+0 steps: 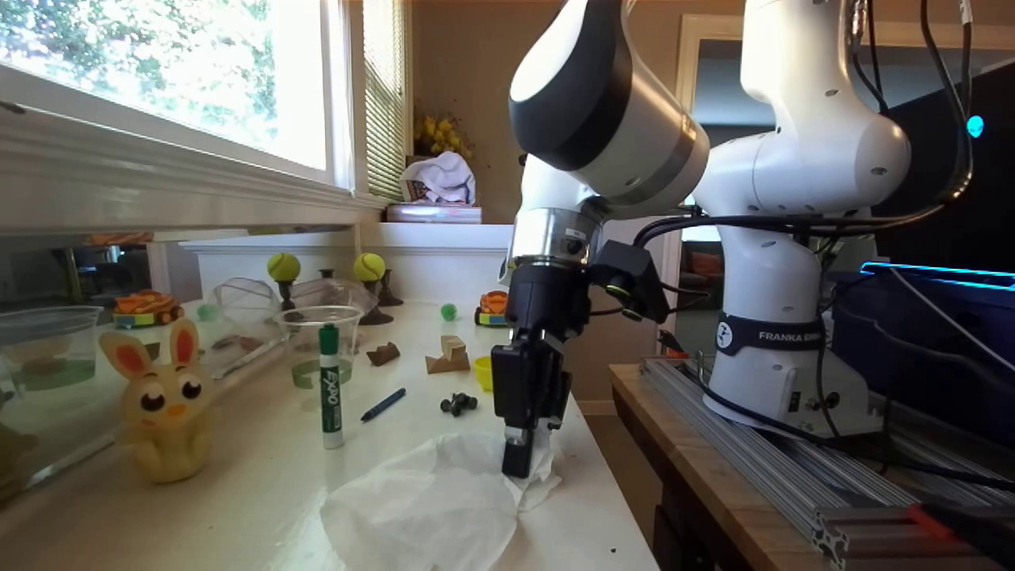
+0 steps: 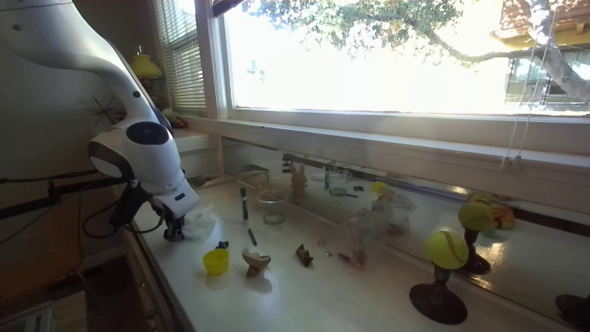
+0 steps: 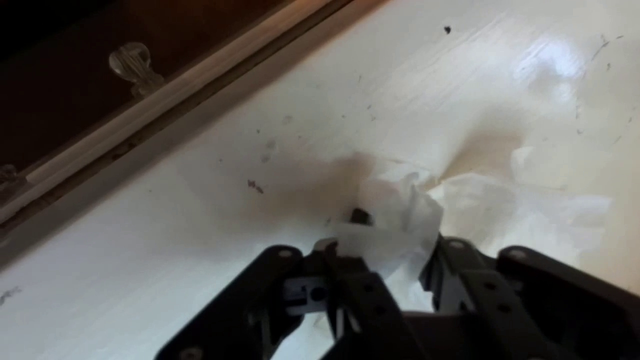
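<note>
A thin, crumpled white sheet, like tissue paper, lies on the white counter. It also shows in an exterior view and in the wrist view. My gripper points down at the counter, at the sheet's edge; it also shows in an exterior view. In the wrist view, my gripper has its fingers apart, with bunched sheet between and in front of them. A dark fingertip shows past the sheet's edge; the other tip is hidden behind it. I cannot tell how firmly the fingers touch the sheet.
Near the gripper are a small dark toy, a yellow cup, brown blocks and a pen. An upright green marker, clear cup and bunny figure stand farther off. The counter edge is close.
</note>
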Robot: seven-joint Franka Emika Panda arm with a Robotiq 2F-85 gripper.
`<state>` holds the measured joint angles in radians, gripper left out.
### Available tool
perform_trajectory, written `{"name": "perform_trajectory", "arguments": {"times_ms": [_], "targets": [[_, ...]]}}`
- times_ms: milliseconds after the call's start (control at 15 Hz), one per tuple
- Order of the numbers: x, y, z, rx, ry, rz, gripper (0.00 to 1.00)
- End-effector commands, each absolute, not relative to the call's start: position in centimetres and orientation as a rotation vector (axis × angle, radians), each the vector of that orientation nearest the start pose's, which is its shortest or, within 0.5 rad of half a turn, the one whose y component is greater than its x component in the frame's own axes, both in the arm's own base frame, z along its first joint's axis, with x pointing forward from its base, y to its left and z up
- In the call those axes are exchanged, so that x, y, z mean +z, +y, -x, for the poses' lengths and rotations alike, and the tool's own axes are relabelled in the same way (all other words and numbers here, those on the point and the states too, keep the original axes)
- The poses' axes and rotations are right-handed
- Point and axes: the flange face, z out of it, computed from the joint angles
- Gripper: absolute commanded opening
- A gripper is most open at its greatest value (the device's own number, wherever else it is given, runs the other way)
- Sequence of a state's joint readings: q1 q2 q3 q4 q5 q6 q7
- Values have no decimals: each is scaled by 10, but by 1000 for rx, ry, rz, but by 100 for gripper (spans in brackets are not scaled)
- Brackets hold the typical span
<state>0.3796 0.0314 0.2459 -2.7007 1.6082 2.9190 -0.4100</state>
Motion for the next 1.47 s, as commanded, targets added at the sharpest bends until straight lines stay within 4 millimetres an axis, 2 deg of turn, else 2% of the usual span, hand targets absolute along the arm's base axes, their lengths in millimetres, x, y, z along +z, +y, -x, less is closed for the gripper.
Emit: {"name": "perform_trajectory", "arguments": {"times_ms": [0,400,533,667,800,933,1333,1400], "targets": [[213,171,-338,-120,684,2598,1],[221,187,-335,-160,603,2671,0],[216,193,-332,-164,557,2744,0],[200,194,-320,-151,506,2832,0],[198,193,-315,-167,457,2879,0],[185,198,-336,-196,424,2911,0],[213,198,-349,-181,337,2963,0],[211,193,-353,-182,324,2986,0]]}}
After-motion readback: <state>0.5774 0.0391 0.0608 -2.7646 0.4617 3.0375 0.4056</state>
